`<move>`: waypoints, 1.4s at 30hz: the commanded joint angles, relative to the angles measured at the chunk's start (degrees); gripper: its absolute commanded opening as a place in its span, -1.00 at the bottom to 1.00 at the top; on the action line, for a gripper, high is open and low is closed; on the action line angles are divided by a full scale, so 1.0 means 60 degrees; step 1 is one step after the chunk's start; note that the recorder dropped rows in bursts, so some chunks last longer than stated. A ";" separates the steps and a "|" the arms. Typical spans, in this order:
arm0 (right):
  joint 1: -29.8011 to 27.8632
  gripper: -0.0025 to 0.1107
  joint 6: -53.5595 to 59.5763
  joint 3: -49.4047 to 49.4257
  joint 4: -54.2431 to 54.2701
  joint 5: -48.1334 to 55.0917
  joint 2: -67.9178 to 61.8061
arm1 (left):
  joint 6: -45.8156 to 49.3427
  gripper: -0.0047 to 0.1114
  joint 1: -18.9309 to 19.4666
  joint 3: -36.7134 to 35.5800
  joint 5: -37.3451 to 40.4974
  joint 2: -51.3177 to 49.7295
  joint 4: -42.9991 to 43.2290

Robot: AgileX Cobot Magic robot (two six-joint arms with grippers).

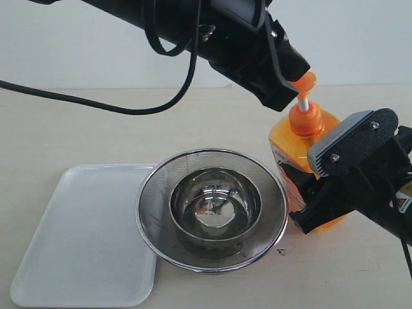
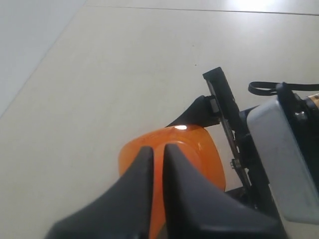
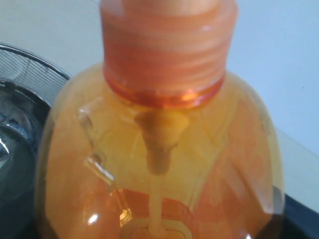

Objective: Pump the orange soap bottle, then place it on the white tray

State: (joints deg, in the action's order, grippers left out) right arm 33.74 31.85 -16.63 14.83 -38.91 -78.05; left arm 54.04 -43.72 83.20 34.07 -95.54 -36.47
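Orange soap bottle (image 1: 302, 145): you have it standing upright on the tabletop (image 1: 77, 129), just to the right of the steel mesh strainer bowl (image 1: 151, 212) and well apart from the bare part of the white tray (image 1: 64, 257).
Pump head (image 1: 308, 81): it sits up on its white stem, with part of the stem showing above the collar.
Left gripper (image 1: 295, 80): your fingers (image 2: 139, 174) are pressed nearly together, only a slit between them, with their tips on top of the pump head.
Right gripper (image 1: 318, 206): your fingers clamp the bottle's body from the sides; the right wrist view is filled by its shoulder and collar.
Strainer bowl: it lies over the tray's right edge.
White tray: it lies flat at the left, the bottle not on it.
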 commanded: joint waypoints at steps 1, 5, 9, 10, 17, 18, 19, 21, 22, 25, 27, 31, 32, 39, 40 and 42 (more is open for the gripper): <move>0.0013 -0.96 -0.0040 -0.0007 -0.0048 0.0094 0.0034 | -0.0140 -0.84 -0.0028 0.0000 0.0412 -0.0388 -0.0016; 0.0013 -0.96 -0.0079 -0.0007 -0.0048 0.0094 0.0034 | -0.0268 -0.84 -0.0045 0.0000 0.0412 -0.0477 -0.0016; 0.0013 -0.96 -0.0079 -0.0007 -0.0048 0.0094 0.0034 | -0.0268 -0.84 -0.0045 0.0000 0.0412 -0.0485 0.0026; 0.0013 -0.96 -0.0079 -0.0007 -0.0048 0.0094 0.0034 | -0.0268 -0.84 -0.0045 0.0000 0.0486 -0.0485 0.0026; 0.0013 -0.96 -0.0079 -0.0007 -0.0048 0.0094 0.0034 | -0.0357 -0.84 -0.0045 -0.0278 0.0835 -0.0485 0.0305; 0.0013 -0.96 -0.0080 -0.0007 -0.0048 0.0094 0.0034 | -0.0362 -0.84 -0.0045 -0.0339 0.0835 -0.0485 0.0321; 0.0013 -0.96 -0.0080 -0.0007 -0.0048 0.0075 0.0034 | -0.0362 -0.84 -0.0045 -0.0418 0.0835 -0.0485 0.0366; 0.0013 -0.96 -0.0080 -0.0007 -0.0048 0.0075 0.0034 | -0.0362 -0.84 -0.0045 -0.0505 0.0835 -0.0485 0.0396; 0.0013 -0.96 -0.0080 -0.0007 -0.0048 0.0075 0.0034 | -0.0362 -0.84 -0.0045 -0.0524 0.0814 -0.0485 0.0396; 0.0013 -0.96 -0.0080 -0.0007 -0.0048 0.0058 0.0034 | -0.0362 -0.84 -0.0045 -0.0524 0.0747 -0.0485 0.0413; 0.0013 -0.96 -0.0080 -0.0007 -0.0048 0.0058 0.0034 | -0.0362 -0.84 -0.0045 -0.0524 0.0723 -0.0465 0.0413; 0.0013 -0.96 -0.0104 -0.0007 -0.0048 0.0058 0.0034 | -0.0362 -0.84 -0.0045 -0.0524 0.0723 -0.0465 0.0413; 0.0013 -0.96 -0.0104 -0.0007 -0.0048 0.0058 0.0034 | -0.0362 -0.84 -0.0045 -0.0524 0.0723 -0.0465 0.0413; 0.0013 -0.96 -0.0104 -0.0007 -0.0048 0.0040 0.0034 | -0.0362 -0.84 -0.0045 -0.0524 0.0723 -0.0465 0.0413; 0.0013 -0.96 -0.0104 -0.0007 -0.0048 0.0040 0.0034 | -0.0362 -0.84 -0.0045 -0.0524 0.0723 -0.0465 0.0413; 0.0013 -0.96 -0.0126 -0.0007 -0.0048 0.0039 0.0034 | -0.0362 -0.84 -0.0045 -0.0524 0.0692 -0.0464 0.0413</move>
State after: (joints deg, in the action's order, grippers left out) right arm 33.74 32.53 -16.63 14.62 -38.78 -78.05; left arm 52.51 -43.72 82.17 33.37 -96.42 -37.25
